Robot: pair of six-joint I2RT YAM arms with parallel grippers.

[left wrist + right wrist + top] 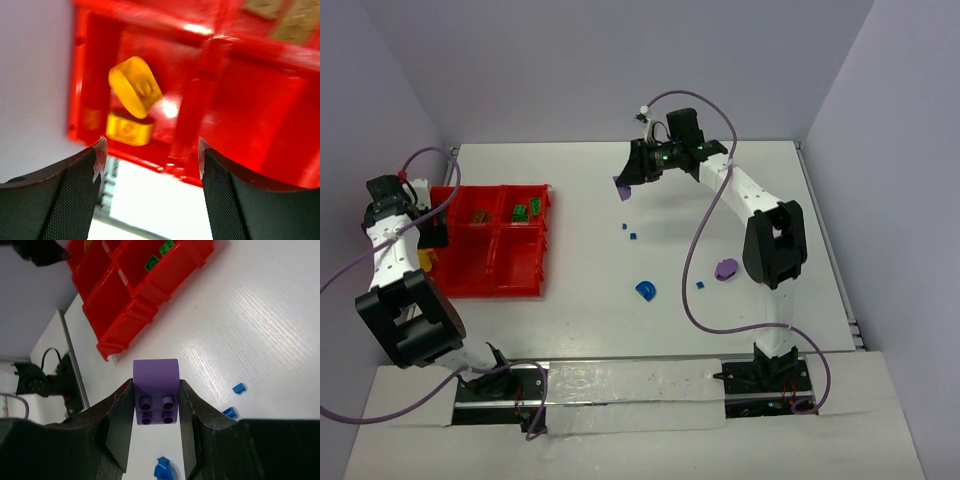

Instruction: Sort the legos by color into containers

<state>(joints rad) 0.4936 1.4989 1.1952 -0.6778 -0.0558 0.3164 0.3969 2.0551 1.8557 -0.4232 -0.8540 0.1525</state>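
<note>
Holding: the right gripper (156, 386) is clamped on a purple block (155, 371), one finger on each side and the studs toward the wrist camera. In the top view it sits upper centre, well apart from the containers (520, 275) at the left.

The left gripper (151, 150) has its fingers apart with nothing between them. It hangs over a compartment holding a yellow round piece (135, 86), tilted above a yellow block (129, 129) (cannot tell whether they touch).

Risks, as I judge them:
- The block could pivot or slip during the carry, because only its flanks are pinched.
- A high release could bounce it into the compartment with the green legos (527, 211).
- The two grippers could clash, because the left one already occupies the bins' left edge.

Loose on the table (580, 170) are a blue arch (645, 291), a purple rounded piece (725, 268) and blue bits (632, 236). All lie lower in the frame, apparently off the path.
</note>
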